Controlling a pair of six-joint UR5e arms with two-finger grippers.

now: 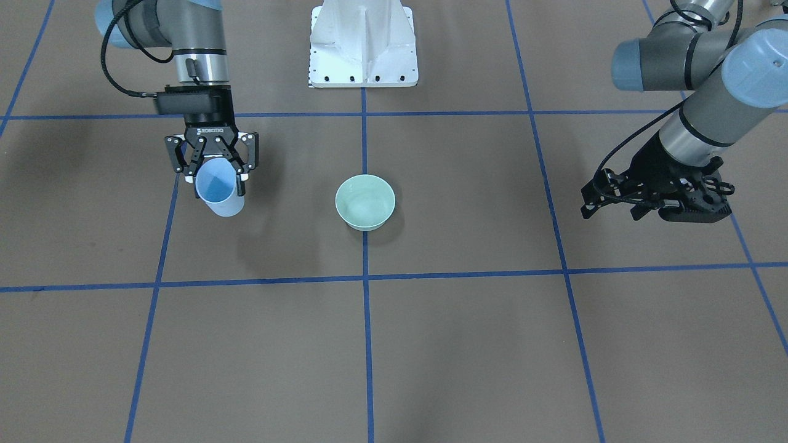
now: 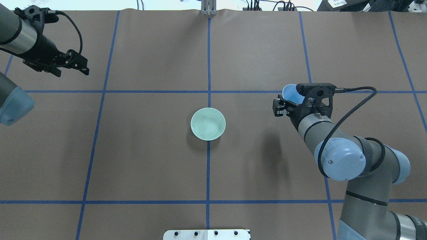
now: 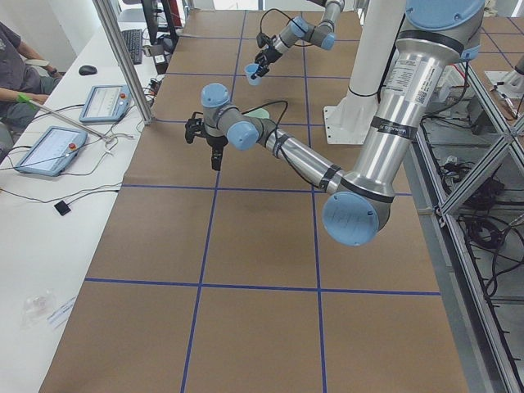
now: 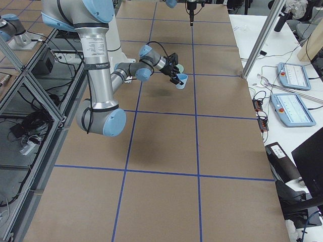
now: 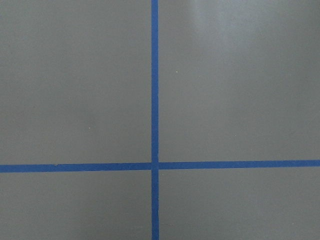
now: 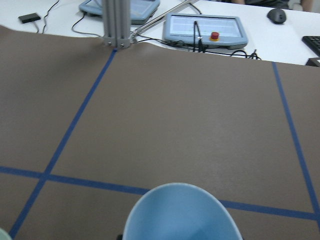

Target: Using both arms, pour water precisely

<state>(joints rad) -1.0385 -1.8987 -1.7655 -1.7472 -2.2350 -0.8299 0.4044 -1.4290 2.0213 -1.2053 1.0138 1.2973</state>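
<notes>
My right gripper [image 1: 215, 175] is shut on a light-blue cup [image 1: 218, 189] and holds it above the table, slightly tilted, off to the robot's right of a pale green bowl [image 1: 365, 202]. In the overhead view the cup [image 2: 290, 93] sits between the right gripper's [image 2: 293, 101] jaws, well apart from the bowl [image 2: 208, 124]. The cup's rim fills the bottom of the right wrist view [image 6: 180, 215]; I cannot make out any water. My left gripper [image 1: 609, 212] hangs open and empty over bare table at the robot's far left, as the overhead view [image 2: 75, 68] also shows.
The white pedestal base [image 1: 363, 43] stands at the robot's edge of the table. Blue tape lines [image 5: 154, 120] divide the brown table into squares. Operator tablets [image 6: 205, 30] and a metal post [image 6: 117, 22] stand past the far edge.
</notes>
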